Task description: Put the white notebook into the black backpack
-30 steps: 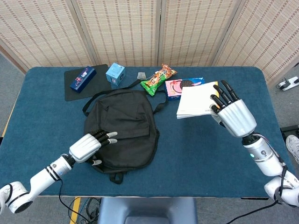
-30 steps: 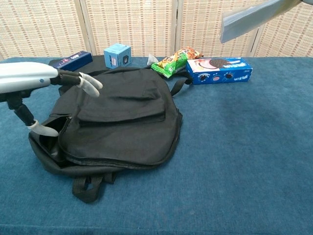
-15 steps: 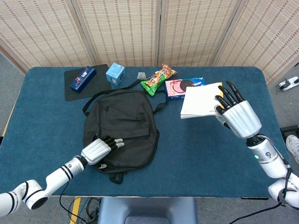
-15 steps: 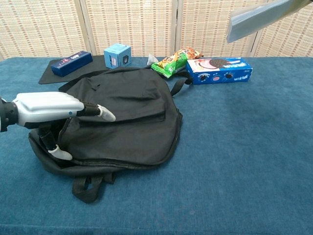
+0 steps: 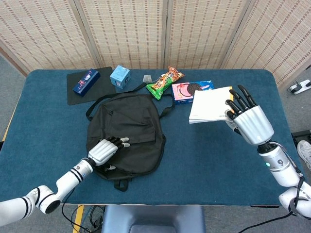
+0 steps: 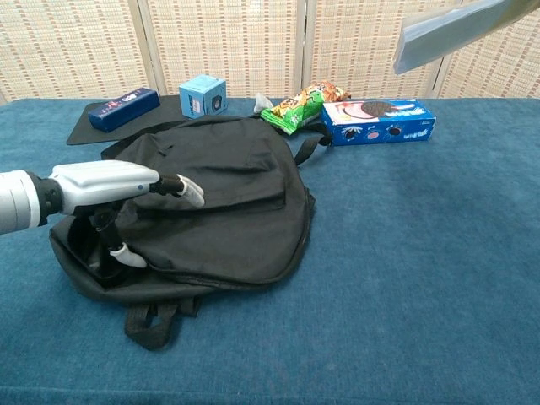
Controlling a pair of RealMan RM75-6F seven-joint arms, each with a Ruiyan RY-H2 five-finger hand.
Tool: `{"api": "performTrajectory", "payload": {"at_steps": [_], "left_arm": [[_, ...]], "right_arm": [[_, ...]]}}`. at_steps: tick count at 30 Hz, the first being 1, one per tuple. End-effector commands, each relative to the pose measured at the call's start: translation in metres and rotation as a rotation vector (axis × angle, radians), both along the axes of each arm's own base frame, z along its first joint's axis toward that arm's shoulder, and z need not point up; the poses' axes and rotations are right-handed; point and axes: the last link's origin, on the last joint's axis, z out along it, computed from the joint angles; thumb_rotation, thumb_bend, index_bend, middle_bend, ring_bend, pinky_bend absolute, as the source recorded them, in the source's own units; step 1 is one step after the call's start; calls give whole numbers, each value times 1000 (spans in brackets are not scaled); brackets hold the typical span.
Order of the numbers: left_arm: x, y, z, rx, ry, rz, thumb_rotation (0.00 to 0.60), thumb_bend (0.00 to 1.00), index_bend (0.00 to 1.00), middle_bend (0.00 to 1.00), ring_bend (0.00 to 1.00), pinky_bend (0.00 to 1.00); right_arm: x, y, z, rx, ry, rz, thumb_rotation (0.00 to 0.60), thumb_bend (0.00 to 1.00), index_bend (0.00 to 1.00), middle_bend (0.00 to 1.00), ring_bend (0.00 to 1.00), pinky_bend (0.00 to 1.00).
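A blue table [image 5: 204, 160] holds a black backpack [image 5: 129, 131] lying flat, left of centre, its straps trailing toward the far side. The left hand [image 5: 106, 151] rests at the bag's near-left edge — its fingers [image 5: 119, 142] lie stretched across the top flap while the thumb is at the edge of the bag's opening, not yet pinching the flap. From the chest view the flap looks slightly raised, showing a dark gap into the bag at its near-left corner.

On the right, the right hand [image 5: 248, 120] holds the white notebook [image 5: 210, 104] up above the table, well apart from the backpack. The fingers are spread along the notebook's right edge, with the book held roughly level and tipped a little. In the chest view only the notebook's underside shows, at the top right corner.

Along the far side sit a blue cookie box [image 5: 190, 90], a green and orange snack bag [image 5: 164, 82], a small light-blue box [image 5: 120, 76], and a dark blue box [image 5: 86, 81] lying on a black mat [image 5: 74, 94].
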Motion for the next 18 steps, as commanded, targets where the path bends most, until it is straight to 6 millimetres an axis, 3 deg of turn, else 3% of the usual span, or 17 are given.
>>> {"api": "performTrajectory", "payload": {"at_steps": [1,4,7,13,18], "left_arm": [[0,5,-1,44,-77,21,600,165,364,125,196,180],[1,7,-1,70,-140,31,600,202,466,161,229,196],[-1,9,-1,83,-170,41,600,302,608,214,269,219],[-1,11,1,104,-212,50,600,404,715,283,305,228],[-1,13,3,114,-227,57,600,531,740,306,316,234]], "right_arm": [[0,0,0,-1,-5,-1,600,491,658,395,157,91],[1,0,1,-5,-12,2,600,491,658,395,157,91],[0,0,1,-10,-20,1,600,491,658,395,157,91],[-1,-1,2,-13,-30,-3,600,491,658,395,157,91],[0,-1,3,-19,-42,6,600,492,658,395,157,91]]}}
